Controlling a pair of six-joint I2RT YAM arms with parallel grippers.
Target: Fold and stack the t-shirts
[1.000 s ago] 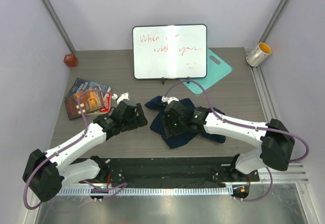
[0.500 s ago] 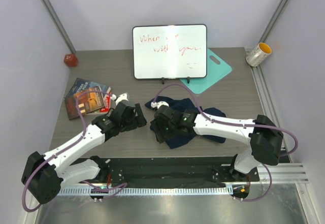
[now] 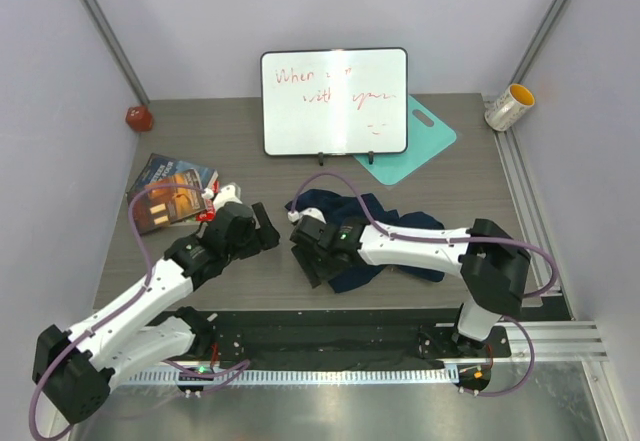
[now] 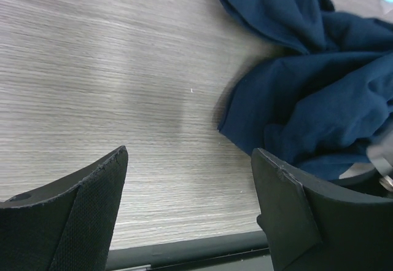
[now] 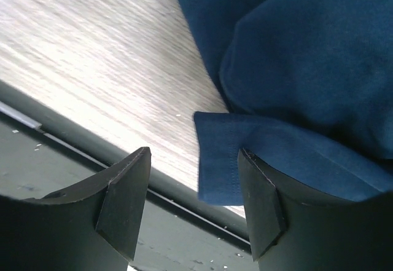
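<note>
Your left gripper (image 4: 188, 154) holds its two black, rough-textured fingers (image 4: 92, 209) spread wide over bare grey wood-grain table (image 4: 92, 68). There is open room ahead of the fingertips, the table's near edge lies just behind them, and the crumpled heap of soft navy t-shirts (image 4: 307, 99) lies ahead, beside one finger. Your right gripper (image 5: 194, 151) also has its fingers apart with nothing clamped. A stitched hem corner of the t-shirts lies between them, up against one finger, right at the table's front edge where wood meets a dark rail (image 5: 37, 166).
</note>
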